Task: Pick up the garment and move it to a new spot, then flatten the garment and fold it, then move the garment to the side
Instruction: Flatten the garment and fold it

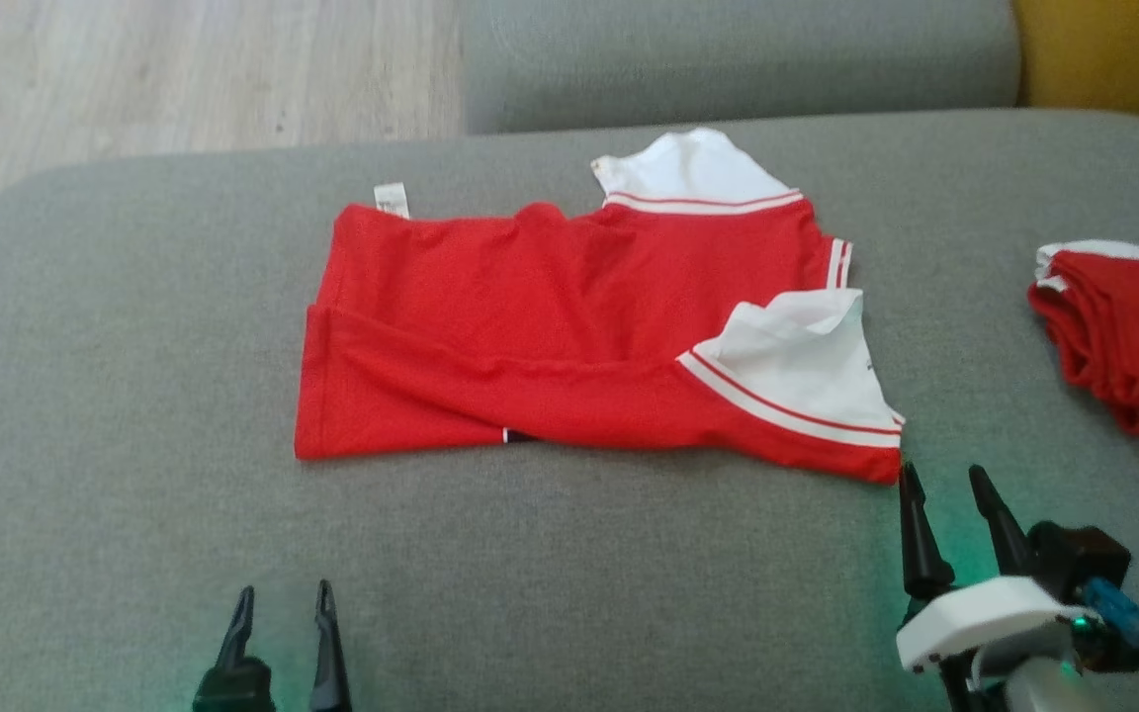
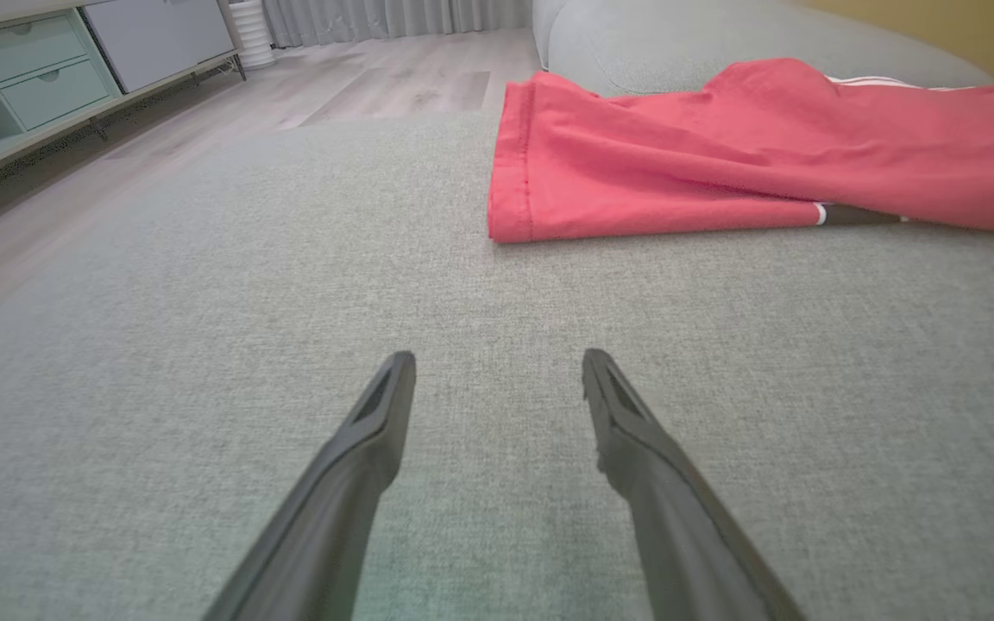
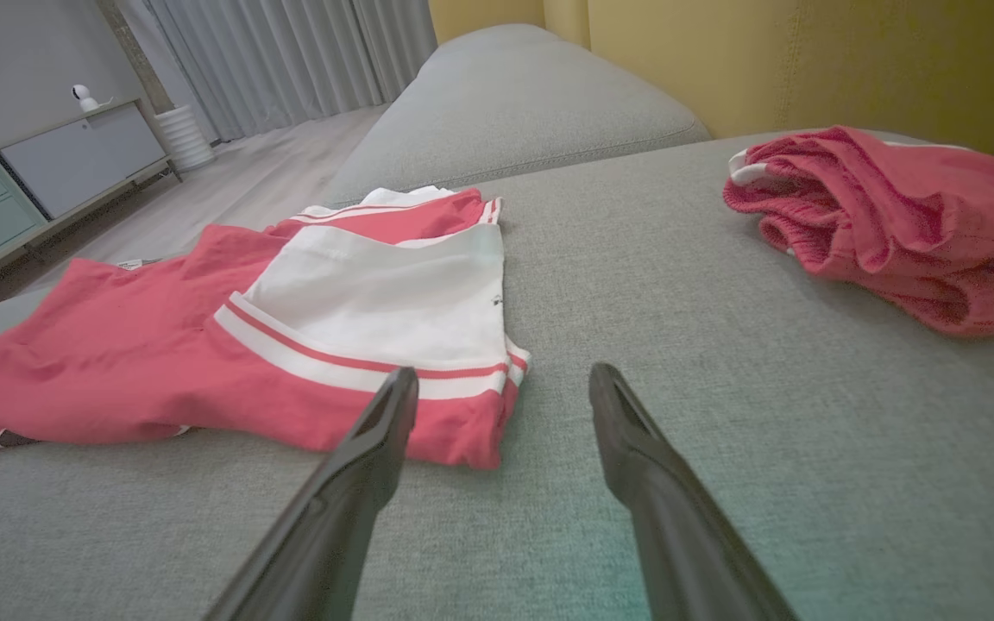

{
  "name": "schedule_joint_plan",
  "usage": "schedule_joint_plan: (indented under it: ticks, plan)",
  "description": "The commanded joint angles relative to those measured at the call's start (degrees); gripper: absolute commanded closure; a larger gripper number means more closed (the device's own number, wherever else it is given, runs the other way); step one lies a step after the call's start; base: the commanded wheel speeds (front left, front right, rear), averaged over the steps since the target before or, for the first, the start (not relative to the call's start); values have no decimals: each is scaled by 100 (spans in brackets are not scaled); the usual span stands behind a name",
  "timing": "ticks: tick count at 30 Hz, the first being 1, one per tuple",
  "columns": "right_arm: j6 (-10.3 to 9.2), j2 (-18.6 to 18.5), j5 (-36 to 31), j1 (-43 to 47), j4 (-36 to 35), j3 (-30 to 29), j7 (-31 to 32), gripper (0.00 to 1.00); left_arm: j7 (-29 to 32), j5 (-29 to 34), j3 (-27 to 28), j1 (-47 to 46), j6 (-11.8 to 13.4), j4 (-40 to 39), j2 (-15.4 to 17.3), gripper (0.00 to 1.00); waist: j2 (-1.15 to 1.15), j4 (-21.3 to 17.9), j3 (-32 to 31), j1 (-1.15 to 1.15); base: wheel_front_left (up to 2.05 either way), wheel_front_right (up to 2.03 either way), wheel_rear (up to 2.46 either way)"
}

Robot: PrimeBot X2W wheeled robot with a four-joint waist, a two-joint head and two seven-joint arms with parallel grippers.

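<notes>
Red-and-white shirt (image 1: pixel 550 336) is laid mid sofa cushion (image 1: pixel 115 445); left gripper (image 1: pixel 286 587) and right gripper (image 1: pixel 942 468) are held spread, empty.

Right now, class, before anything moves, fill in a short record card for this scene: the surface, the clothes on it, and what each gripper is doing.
surface: grey sofa cushion
main garment: red shirt with white sleeves, lying partly folded in the middle of the cushion
detail: small white tag sticking out at the shirt's far edge
other clothes: folded red pile at the right, apart from the shirt
left gripper: open, empty, well short of the shirt
right gripper: open, empty, at the shirt's near right corner; contact unclear
</notes>
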Motion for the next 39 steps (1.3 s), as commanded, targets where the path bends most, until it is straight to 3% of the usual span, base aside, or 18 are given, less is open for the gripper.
schedule_joint_plan:
  ticks: [1,8,13,14,15,16,23,28,39]
  plan:
    - [-4,-23,14,-293,-143,121,-54,0,-38,14,155,-228,-10,-190,46,0,0,10,78,0,0,0,0]
    - [-4,-23,46,-876,427,72,-54,0,-38,-13,-56,-500,-16,-162,46,0,0,103,459,0,0,0,0]
    - [-4,-23,-76,-1255,1470,49,-54,4,-38,-56,-168,-715,-41,-101,46,0,0,238,693,0,0,0,0]
    - [-4,-23,-78,-1295,1626,59,-54,34,-38,-66,-182,-739,-43,-94,46,0,0,255,717,0,0,0,0]
    - [-4,-23,-27,-1327,1758,100,-54,89,-38,-76,-191,-758,-44,-87,46,0,0,265,731,0,0,0,0]
    - [-4,-23,-26,-1352,1854,149,-54,100,-38,-87,-195,-773,-44,-85,46,0,0,267,747,0,0,0,0]
    - [-4,-23,-235,-1216,1541,-313,-54,100,-38,-336,-160,-845,-171,-181,46,0,0,75,732,0,0,0,0]
    - [-4,-88,-658,-1152,1326,-786,-54,100,-38,-612,-125,-996,-449,-223,46,0,0,-112,779,0,0,0,0]
    - [-4,-97,-883,-1258,1203,-773,-54,100,-38,-616,119,-1668,-974,-162,46,0,0,-355,956,0,0,0,0]
